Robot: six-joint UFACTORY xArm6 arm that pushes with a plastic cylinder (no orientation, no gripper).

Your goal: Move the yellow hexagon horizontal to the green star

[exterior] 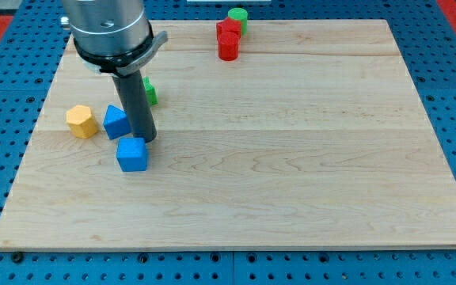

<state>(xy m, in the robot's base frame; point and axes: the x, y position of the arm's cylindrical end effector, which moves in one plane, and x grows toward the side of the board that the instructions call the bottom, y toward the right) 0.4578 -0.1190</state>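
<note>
Blue perforated panelling is seen all round a pale wooden surface (291, 158). Near the surface's left edge, in its upper half, the yellow hexagon (81, 121) is found, standing apart from the other blocks. Just to its right a blue block (116, 122) of unclear shape is placed, and a blue cube (132, 153) lies a little nearer the bottom edge. Between these two blue blocks my tip (146, 140) is set down, touching or nearly touching both. No jaws are carried by the end effector: it is a plain dark rod, so nothing is pinched. Behind the rod, toward the top edge, the green star (150, 91) is largely hidden, only its right part being visible. Farther right, close to the top edge, two red blocks (228, 38) are stacked closely together, with a green cylinder (238, 16) just beyond them at the very edge.
</note>
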